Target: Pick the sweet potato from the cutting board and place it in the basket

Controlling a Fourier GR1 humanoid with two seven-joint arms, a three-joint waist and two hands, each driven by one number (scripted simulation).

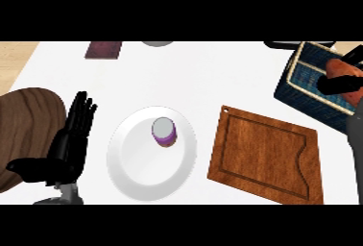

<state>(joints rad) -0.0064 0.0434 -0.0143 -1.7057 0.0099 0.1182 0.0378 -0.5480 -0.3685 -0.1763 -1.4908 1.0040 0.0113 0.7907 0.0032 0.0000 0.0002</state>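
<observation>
My right hand (341,84) is at the right edge, over the blue woven basket (303,89), with its fingers curled around the orange-brown sweet potato (343,69). The sweet potato hangs above the basket's inside, partly hidden by the hand. The brown wooden cutting board (264,154) lies bare in the middle right, below and left of the basket. My left hand (73,127) rests open at the left, fingers pointing up, beside the white plate.
A white plate (138,166) left of the board carries a small purple cup (163,131). A round dark wooden board (25,115) lies at the far left under my left forearm. A dark red flat object (103,49) and a grey round object (157,43) sit at the far edge.
</observation>
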